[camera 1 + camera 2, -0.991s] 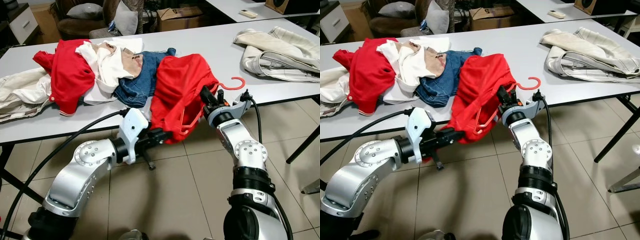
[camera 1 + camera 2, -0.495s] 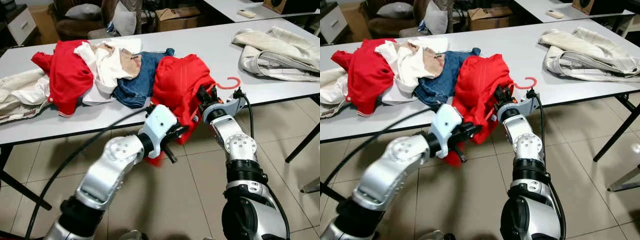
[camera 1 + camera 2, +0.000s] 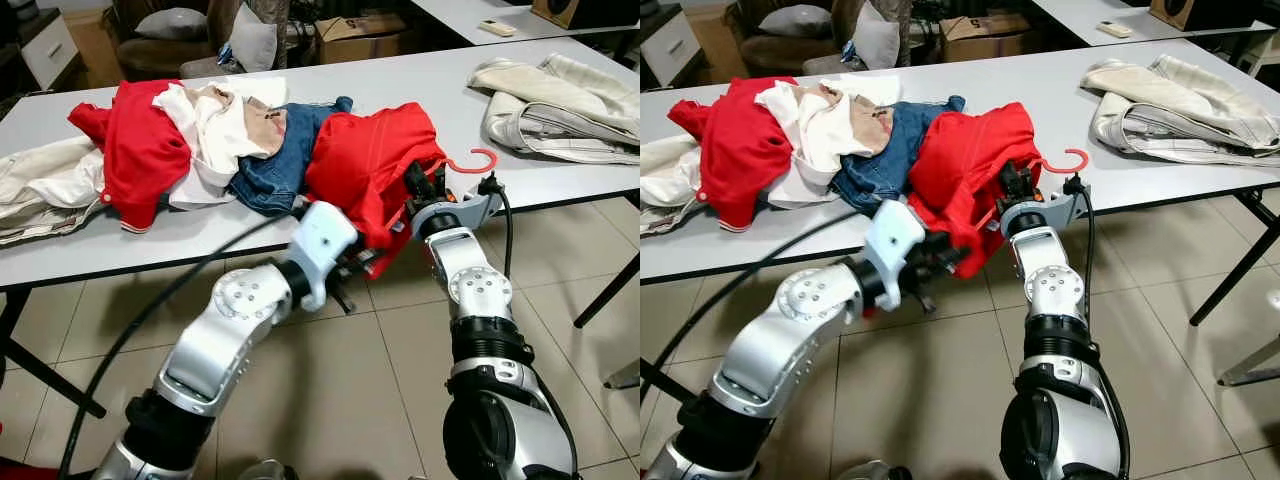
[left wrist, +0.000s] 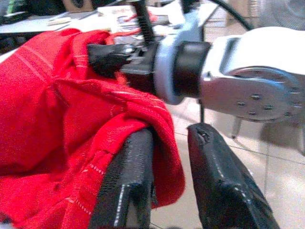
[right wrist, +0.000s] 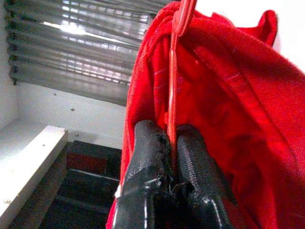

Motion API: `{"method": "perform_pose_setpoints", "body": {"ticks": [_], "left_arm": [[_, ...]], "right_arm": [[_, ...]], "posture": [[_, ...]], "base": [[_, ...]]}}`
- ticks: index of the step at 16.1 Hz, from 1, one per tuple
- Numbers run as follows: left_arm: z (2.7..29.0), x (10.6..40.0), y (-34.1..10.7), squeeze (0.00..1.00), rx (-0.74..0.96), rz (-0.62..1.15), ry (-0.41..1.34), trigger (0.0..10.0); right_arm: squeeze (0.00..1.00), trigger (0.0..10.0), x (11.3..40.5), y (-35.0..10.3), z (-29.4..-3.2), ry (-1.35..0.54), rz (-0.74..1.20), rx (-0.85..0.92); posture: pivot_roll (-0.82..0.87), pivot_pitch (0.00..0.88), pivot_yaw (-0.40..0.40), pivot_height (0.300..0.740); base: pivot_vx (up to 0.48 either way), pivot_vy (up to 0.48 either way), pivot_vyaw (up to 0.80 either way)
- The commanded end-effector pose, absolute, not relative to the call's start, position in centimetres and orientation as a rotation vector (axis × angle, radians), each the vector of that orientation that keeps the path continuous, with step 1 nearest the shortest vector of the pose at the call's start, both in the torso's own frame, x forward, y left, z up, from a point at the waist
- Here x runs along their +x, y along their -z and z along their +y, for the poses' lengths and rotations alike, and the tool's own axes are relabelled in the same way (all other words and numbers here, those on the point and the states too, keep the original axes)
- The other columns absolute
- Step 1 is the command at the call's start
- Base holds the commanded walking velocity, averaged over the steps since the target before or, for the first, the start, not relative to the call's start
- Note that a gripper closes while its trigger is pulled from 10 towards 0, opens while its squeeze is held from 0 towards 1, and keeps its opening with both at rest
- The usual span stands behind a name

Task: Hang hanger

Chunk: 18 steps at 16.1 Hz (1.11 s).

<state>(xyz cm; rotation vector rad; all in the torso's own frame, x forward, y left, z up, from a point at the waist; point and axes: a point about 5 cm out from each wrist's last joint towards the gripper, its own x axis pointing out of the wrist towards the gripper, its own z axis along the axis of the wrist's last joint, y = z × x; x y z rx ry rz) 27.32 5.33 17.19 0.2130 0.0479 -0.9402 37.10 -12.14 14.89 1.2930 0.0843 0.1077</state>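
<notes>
A red garment (image 3: 365, 160) lies bunched at the front edge of the white table (image 3: 420, 80), part of it hanging over. A red hanger sits inside it, with its hook (image 3: 480, 158) sticking out to the right. My right gripper (image 3: 413, 185) is at the table edge, shut on the hanger (image 5: 177, 71); in the right wrist view the thin bar runs between the closed fingers (image 5: 147, 157). My left gripper (image 3: 358, 268) is just below the table edge under the garment, open, with its lower hem (image 4: 167, 176) draped over one finger.
A pile of red, white and denim clothes (image 3: 230, 140) covers the table's left half, with a beige garment (image 3: 40, 185) at the far left. A beige jacket (image 3: 560, 100) lies at the right. A table leg (image 3: 605, 285) stands at the right on the tiled floor.
My left arm has swung up and to the right, carrying the garment's hanging hem up towards the table edge. The right gripper keeps its hold on the hanger, slightly shifted.
</notes>
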Motion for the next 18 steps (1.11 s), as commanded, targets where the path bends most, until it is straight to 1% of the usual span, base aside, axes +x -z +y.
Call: {"method": "perform_pose_setpoints", "body": {"ticks": [1, 2, 4, 6, 7, 8, 10, 11, 12, 15, 17, 18], "left_arm": [[5.3, 27.0, -17.2, 1.0, 0.219, 0.05, 0.958, 10.0], [5.4, 27.0, -17.3, 1.0, 0.216, 0.048, 0.955, 10.0], [5.3, 26.6, -17.4, 1.0, 0.204, 0.057, 1.018, 10.0], [5.3, 26.1, -17.0, 1.0, 0.263, 0.078, 1.072, 10.0], [5.7, 25.8, -16.5, 1.0, 0.337, 0.109, 1.095, 10.0], [6.2, 25.7, -16.1, 1.0, 0.412, 0.13, 1.119, 10.0], [6.7, 26.0, -17.0, 1.0, 0.339, 0.116, 1.103, 10.0], [7.0, 26.2, -18.1, 1.0, 0.261, 0.087, 1.094, 10.0], [7.2, 26.3, -18.9, 1.0, 0.2, 0.065, 1.094, 10.0], [7.2, 25.4, -19.5, 1.0, 0.156, 0.043, 1.187, 10.0], [7.2, 25.5, -19.0, 1.0, 0.156, 0.055, 1.153, 10.0], [7.7, 25.9, -18.7, 1.0, 0.163, 0.068, 1.106, 10.0]], "right_arm": [[0.0, 10.0, 37.6, -16.3, -10.0, -0.148, 0.088, 1.278], [0.0, 10.0, 37.7, -16.1, -10.0, -0.134, 0.1, 1.227], [0.0, 10.0, 37.7, -16.0, -9.7, -0.162, 0.133, 1.236], [0.0, 10.0, 37.7, -15.8, -9.6, -0.154, 0.138, 1.17], [0.0, 10.0, 37.7, -15.8, -9.4, -0.169, 0.133, 1.137], [0.0, 10.0, 37.7, -15.8, -9.4, -0.17, 0.131, 1.151], [0.0, 10.0, 37.8, -15.8, -9.8, -0.139, 0.117, 1.161], [0.0, 10.0, 37.9, -15.9, -10.1, -0.121, 0.099, 1.143], [0.0, 10.0, 38.0, -15.8, -10.3, -0.097, 0.084, 1.088], [0.0, 10.0, 38.0, -15.8, -10.3, -0.123, 0.101, 1.113], [0.0, 10.0, 38.0, -15.9, -10.3, -0.124, 0.097, 1.112], [0.0, 10.0, 38.1, -15.9, -10.3, -0.126, 0.098, 1.111]], "posture": [[-0.05, 0.0, 0.108, 0.74], [-0.05, 0.0, 0.109, 0.74], [-0.05, 0.0, 0.109, 0.74], [-0.05, 0.0, 0.109, 0.74], [-0.05, 0.0, 0.11, 0.74], [-0.05, 0.0, 0.11, 0.74], [-0.05, 0.0, 0.11, 0.74], [-0.05, 0.0, 0.108, 0.74], [-0.05, 0.0, 0.108, 0.74], [-0.04, 0.0, 0.104, 0.74], [-0.05, 0.0, 0.104, 0.74], [-0.05, 0.0, 0.106, 0.74]], "base": [[0.0, 0.0, 0.0], [0.0, 0.0, 0.0], [0.0, 0.0, 0.0], [0.0, 0.0, 0.0], [0.0, 0.0, 0.0], [0.0, 0.0, 0.0], [0.0, 0.0, 0.0], [0.0, 0.0, 0.0], [0.0, 0.0, 0.0], [0.0, 0.0, 0.0], [0.0, 0.0, 0.0], [0.0, 0.0, 0.0]]}}
